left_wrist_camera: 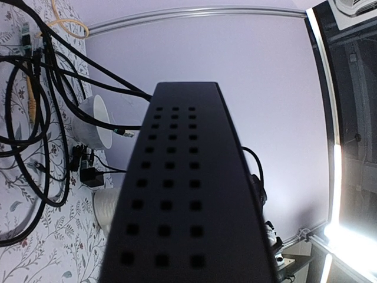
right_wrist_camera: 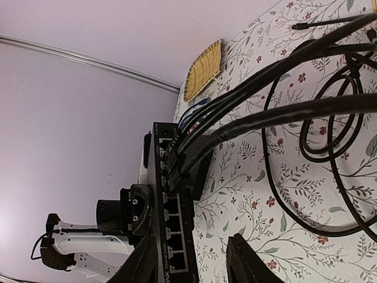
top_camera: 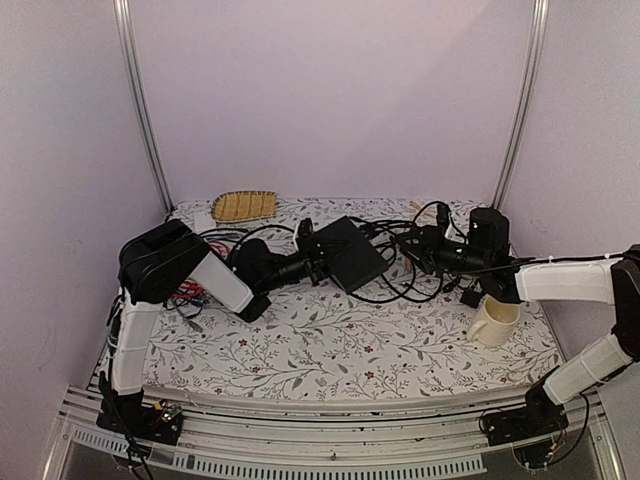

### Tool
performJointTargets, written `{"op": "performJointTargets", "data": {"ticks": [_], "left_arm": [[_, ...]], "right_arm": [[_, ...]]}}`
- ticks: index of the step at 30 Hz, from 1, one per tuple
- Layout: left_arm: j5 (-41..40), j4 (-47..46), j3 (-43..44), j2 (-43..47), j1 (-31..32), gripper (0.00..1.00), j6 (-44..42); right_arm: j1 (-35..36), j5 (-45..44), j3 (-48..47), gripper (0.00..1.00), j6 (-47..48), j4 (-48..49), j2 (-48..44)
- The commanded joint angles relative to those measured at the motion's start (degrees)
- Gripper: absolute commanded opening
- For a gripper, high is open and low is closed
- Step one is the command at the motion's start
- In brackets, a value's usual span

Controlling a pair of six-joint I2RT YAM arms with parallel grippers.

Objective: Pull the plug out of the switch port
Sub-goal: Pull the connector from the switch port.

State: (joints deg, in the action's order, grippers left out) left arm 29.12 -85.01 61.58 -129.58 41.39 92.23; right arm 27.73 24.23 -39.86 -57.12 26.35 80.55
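Observation:
The switch [top_camera: 350, 254] is a flat black box held tilted up off the flowered cloth. My left gripper [top_camera: 312, 262] is shut on its left edge; that gripper also shows in the right wrist view [right_wrist_camera: 126, 212]. In the left wrist view the switch's vented face [left_wrist_camera: 182, 194] fills the middle and hides my fingers. In the right wrist view the port row [right_wrist_camera: 175, 227] faces me. Black plugs [right_wrist_camera: 177, 156] sit in the upper ports, and their thick cables [right_wrist_camera: 277, 112] run off to the upper right. My right gripper [right_wrist_camera: 191, 243] is open, its jaws either side of the lower, empty ports, short of the plugs.
A cream mug [top_camera: 493, 322] stands near the right arm. Loops of black cable [top_camera: 410, 282] lie right of the switch. A woven yellow tray [top_camera: 244, 205] sits at the back left. Coloured wires [top_camera: 190, 290] lie by the left arm. Walls close in on three sides.

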Motion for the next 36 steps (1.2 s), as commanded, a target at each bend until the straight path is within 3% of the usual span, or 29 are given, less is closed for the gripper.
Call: {"op": "performJointTargets", "data": {"ticks": [1,11,36], "left_arm": [[0.67,-6.92,2.48,0.64,1.28,0.0,-0.05],[0.45,-6.57,2.73,0.73,1.83,0.0,-0.17],[0.76,-6.74,4.37,-0.23,1.93,0.0,0.4]], "right_arm": [[1.33,1.69,-0.63,0.41,-3.18,9.59,4.15],[2.66,3.01,-4.53,0.44,-6.09,14.33,10.83],[3.49,4.44,-8.73,0.43,-7.78,15.98,15.92]]}}
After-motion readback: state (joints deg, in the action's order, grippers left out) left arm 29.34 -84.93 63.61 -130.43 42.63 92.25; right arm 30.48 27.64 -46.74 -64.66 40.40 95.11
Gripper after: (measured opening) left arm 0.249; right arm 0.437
